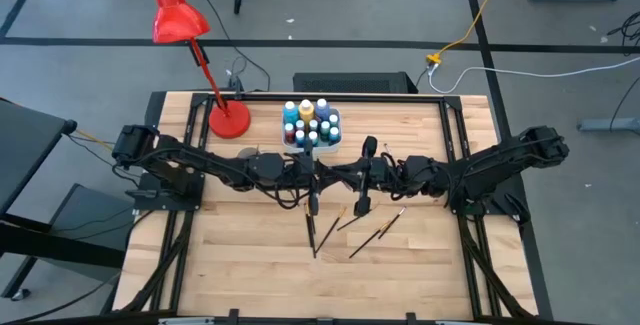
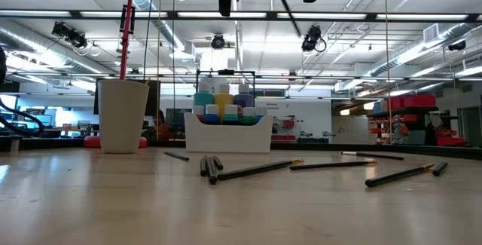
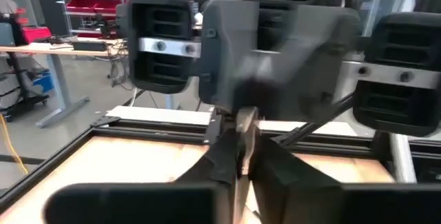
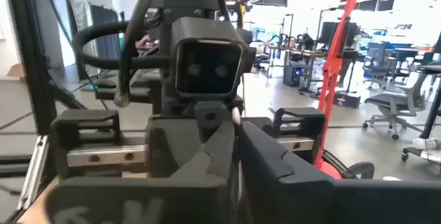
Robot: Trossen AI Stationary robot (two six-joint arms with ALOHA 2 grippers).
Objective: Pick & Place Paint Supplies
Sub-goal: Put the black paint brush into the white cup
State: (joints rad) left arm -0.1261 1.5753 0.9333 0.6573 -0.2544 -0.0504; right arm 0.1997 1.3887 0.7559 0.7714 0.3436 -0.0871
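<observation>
Both grippers met mid-desk – left gripper (image 1: pixel 312 177) and right gripper (image 1: pixel 352 177) each nipped on one paintbrush (image 3: pixel 242 129), likely a handover. Loose paintbrushes (image 1: pixel 350 230) fanned toward the front edge; bottles (image 1: pixel 311 123) racked at the back.

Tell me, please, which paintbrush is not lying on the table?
The paintbrush slanting high in the air under the arms; every other one lies flat on the table.

Paint bottles (image 1: pixel 311 124) sit in a caddy (image 1: pixel 312 148) right of the lamp (image 1: pixel 228 119); paintbrushes (image 1: pixel 345 231) lie before it.
</observation>
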